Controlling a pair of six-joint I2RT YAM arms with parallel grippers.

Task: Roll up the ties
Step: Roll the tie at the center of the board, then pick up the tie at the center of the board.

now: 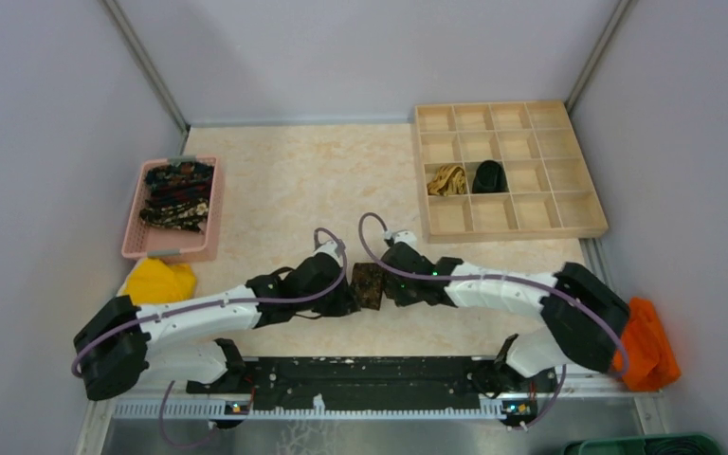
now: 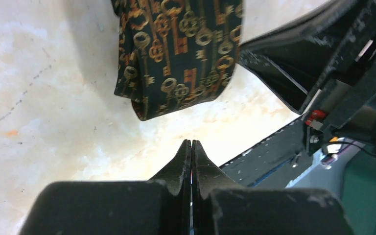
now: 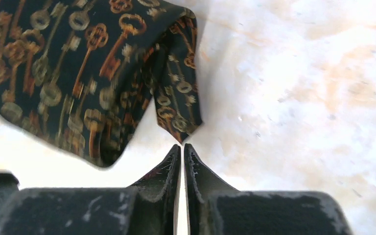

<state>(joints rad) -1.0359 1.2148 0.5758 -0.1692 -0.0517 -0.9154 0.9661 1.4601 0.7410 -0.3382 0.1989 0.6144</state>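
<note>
- Tie with the gold key pattern (image 1: pixel 370 285): it lies in a folded, bunched bundle on the pale marbled table (image 1: pixel 294 180), in the near middle, between the tips of the two arms.
- Left gripper (image 2: pixel 192 147): the jaws are pressed fully together and hold nothing. The tips point at the bundle's lower edge and stand just short of it, with bare table between them.
- Right gripper (image 3: pixel 182 149): the jaws are closed, with only a hairline slit between them and nothing in it. A pointed corner of the tie hangs right at the tips; whether it touches them cannot be told.
- Other dark patterned ties (image 1: pixel 178 194): they sit piled in a pink basket (image 1: pixel 135 237) at the table's left side.
- Tan-gold tie (image 1: pixel 447 179) and black tie (image 1: pixel 489 176): each is bundled in its own compartment, the two side by side, in the wooden tray (image 1: pixel 569 171) at the far right.
- Yellow cloth (image 1: pixel 158 281): it lies just in front of the basket, beside the left arm.
- Orange cloth (image 1: pixel 649 343): it lies at the near right edge, behind the right arm's elbow.
</note>
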